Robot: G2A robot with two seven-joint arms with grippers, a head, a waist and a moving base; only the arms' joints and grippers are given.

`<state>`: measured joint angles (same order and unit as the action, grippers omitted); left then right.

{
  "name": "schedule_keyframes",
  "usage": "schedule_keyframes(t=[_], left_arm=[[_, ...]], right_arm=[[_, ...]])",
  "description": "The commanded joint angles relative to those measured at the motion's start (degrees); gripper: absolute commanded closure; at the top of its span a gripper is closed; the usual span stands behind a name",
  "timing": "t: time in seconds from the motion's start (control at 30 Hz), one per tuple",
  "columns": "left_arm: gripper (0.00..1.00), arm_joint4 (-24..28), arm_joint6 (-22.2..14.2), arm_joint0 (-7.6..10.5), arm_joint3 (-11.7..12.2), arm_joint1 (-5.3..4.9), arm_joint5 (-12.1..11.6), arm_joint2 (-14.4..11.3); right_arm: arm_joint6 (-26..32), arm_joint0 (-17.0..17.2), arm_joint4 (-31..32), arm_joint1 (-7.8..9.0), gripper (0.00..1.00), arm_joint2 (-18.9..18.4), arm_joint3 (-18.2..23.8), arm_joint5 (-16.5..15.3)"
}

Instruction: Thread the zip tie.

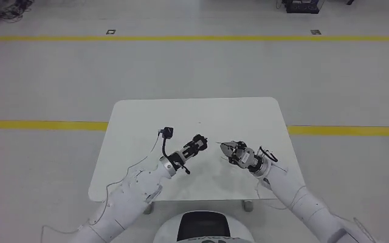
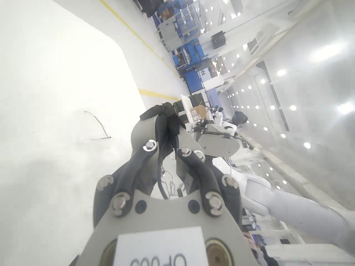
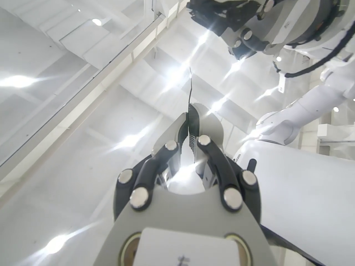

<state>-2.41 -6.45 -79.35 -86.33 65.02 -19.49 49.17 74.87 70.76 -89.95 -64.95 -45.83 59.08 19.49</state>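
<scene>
Misalignment is looking likely: right gripper point(image 3: 188, 113) is pinching a flimsy, kinked zip tie point(image 3: 190, 89) toward the clenched left gripper point(image 1: 200, 142), near the table's point(image 1: 152, 115) middle.

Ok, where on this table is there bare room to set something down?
The far half of the table, behind both grippers, is bare but for a thin strand. Crowded: near middle, where left gripper faces right gripper pinching the zip tie.

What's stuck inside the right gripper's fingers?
A thin black zip tie, pinched in the right gripper, tip poking out. The part between its fingers is covered.
</scene>
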Motion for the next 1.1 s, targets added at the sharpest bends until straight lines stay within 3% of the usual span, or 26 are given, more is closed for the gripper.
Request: schedule_keyframes(t=[0.0,0.17,0.27,0.6,0.77,1.07], left_arm=[[1.0,-2.1,3.2,-0.36,0.0,0.21,0.0,-0.5],[1.0,-4.1,7.0,-0.78,-0.1,0.55,0.0,-1.1],[1.0,-3.8,7.1,-0.93,0.1,0.64,0.0,-1.5],[1.0,-3.7,7.2,-0.97,0.4,0.74,0.0,-1.5],[1.0,-5.3,9.2,-1.57,-0.9,0.95,0.0,-2.0],[1.0,-7.2,11.2,-2.01,-1.3,0.94,0.0,-2.6]], right_arm=[[-0.5,0.5,0.0,-0.84,1.0,-1.0,-0.2,0.0],[-0.3,1.1,0.0,-3.09,1.0,-2.2,-1.7,0.0],[0.7,0.9,0.0,-4.23,1.0,-2.0,-3.1,0.0],[-0.9,1.2,0.0,-4.52,1.0,-2.5,-3.0,0.0],[-0.8,2.9,0.0,-5.55,1.0,-4.4,-2.5,0.0],[3.2,2.3,0.0,-7.47,1.0,-4.0,-5.5,0.0]])
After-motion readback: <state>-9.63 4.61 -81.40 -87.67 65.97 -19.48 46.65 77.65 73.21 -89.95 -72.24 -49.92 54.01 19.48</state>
